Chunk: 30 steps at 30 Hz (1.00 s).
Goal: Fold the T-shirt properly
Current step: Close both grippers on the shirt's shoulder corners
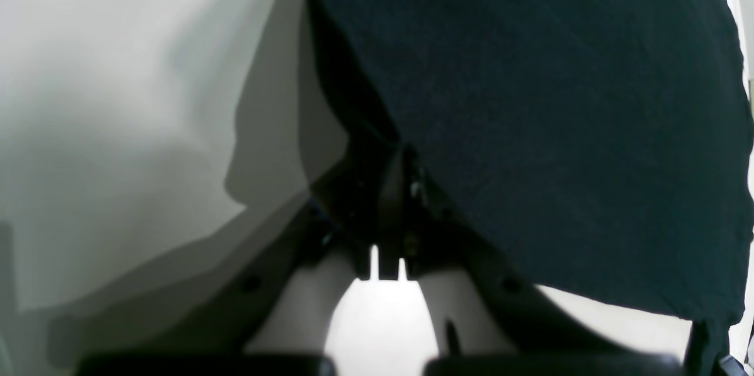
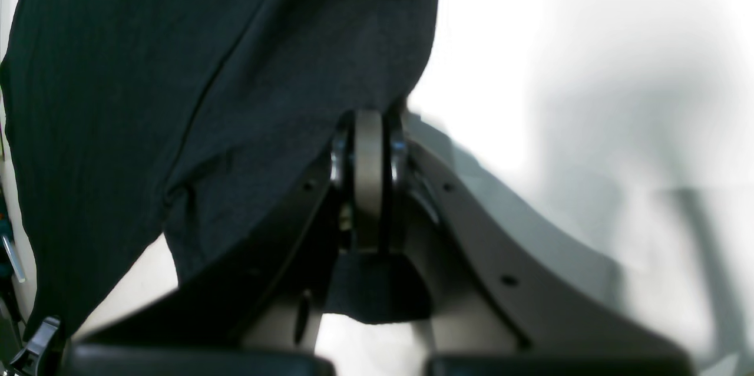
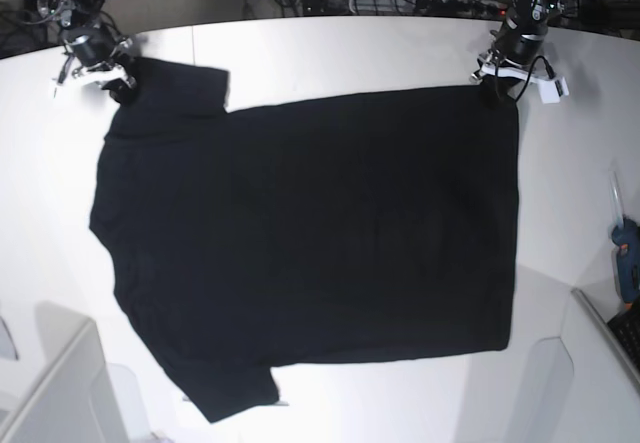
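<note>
1. The T-shirt (image 3: 310, 233) lies flat, plain side up, across the desk (image 3: 560, 213).
2. Left end effector (image 3: 497, 81) clamps its two o'clock corner.
3. Right end effector (image 3: 112, 73) pinches its ten o'clock corner.

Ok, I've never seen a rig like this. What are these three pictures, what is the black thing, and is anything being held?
It is a robot with two arms. The base view looks down on a white table where a large black short-sleeved cloth T-shirt lies spread flat, plain side up. The other two pictures come from cameras on the wrists, looking along each gripper. The left gripper, at the top right of the base view, is shut on a corner of the shirt's hem. The right gripper, at the top left, is shut on the shirt near a sleeve. A blue tool lies at the table's right edge; it is too small to identify.
</note>
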Each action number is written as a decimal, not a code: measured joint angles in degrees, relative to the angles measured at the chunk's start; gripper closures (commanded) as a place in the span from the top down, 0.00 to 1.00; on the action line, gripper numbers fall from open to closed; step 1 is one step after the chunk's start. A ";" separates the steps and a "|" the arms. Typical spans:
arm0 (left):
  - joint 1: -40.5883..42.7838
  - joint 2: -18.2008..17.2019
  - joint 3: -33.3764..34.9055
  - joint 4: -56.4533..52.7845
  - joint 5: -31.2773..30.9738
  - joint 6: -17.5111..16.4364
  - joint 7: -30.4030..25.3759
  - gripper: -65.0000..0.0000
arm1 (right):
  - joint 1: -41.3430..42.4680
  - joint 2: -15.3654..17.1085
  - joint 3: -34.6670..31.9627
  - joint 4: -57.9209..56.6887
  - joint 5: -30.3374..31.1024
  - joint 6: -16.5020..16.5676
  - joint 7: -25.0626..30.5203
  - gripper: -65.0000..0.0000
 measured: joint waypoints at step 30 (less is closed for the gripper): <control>0.46 0.00 -3.58 0.24 -0.22 -0.87 -1.57 0.66 | -0.02 0.22 -0.09 0.04 0.00 0.02 -0.11 0.00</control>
